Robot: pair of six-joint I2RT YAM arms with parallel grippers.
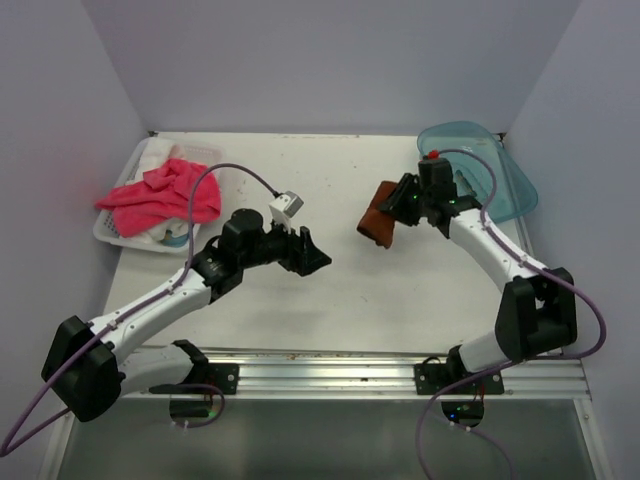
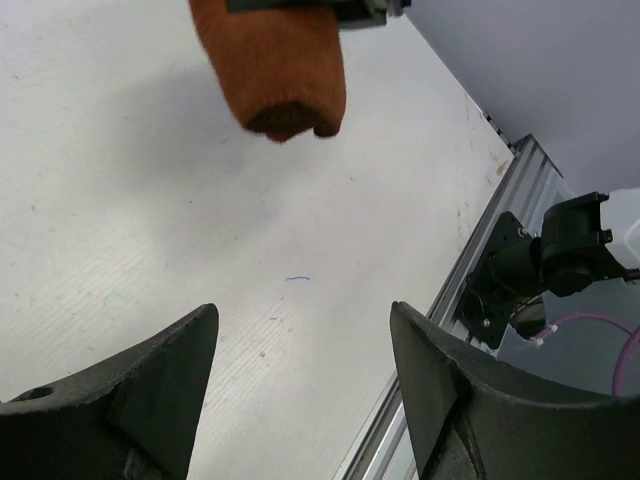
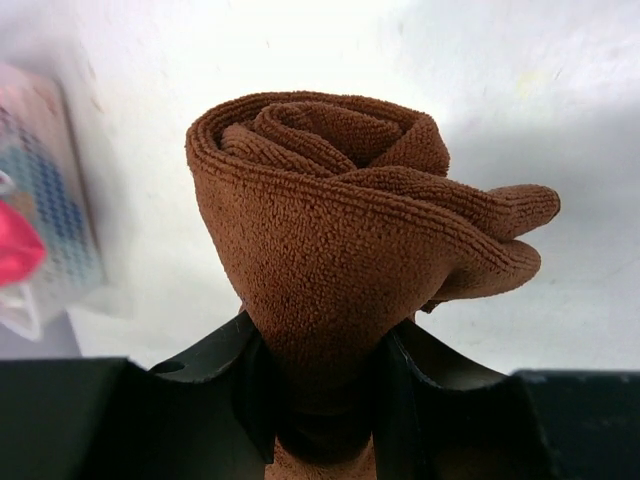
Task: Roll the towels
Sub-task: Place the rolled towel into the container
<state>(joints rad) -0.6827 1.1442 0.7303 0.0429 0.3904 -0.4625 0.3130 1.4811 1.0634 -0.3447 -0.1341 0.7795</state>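
The right pincer (image 3: 325, 400) clamps a rust-brown towel (image 3: 340, 250) between its two black fingers (image 3: 215, 365), which press on the lower part of the roll. The towel is wound into a tight spiral with its coiled end facing the camera, and a loose flap juts from one side. Behind it lies the white worktop (image 3: 560, 100). Near the worktop's edge sit a blurred basket (image 3: 55, 215) and a pink-red towel (image 3: 15, 250).

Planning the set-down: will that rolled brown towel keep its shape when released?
Probably soft and light: the towel dents where the fingers squeeze it. Its loose outer flap suggests it may partly unroll once released. The terry pile likely resists slipping.
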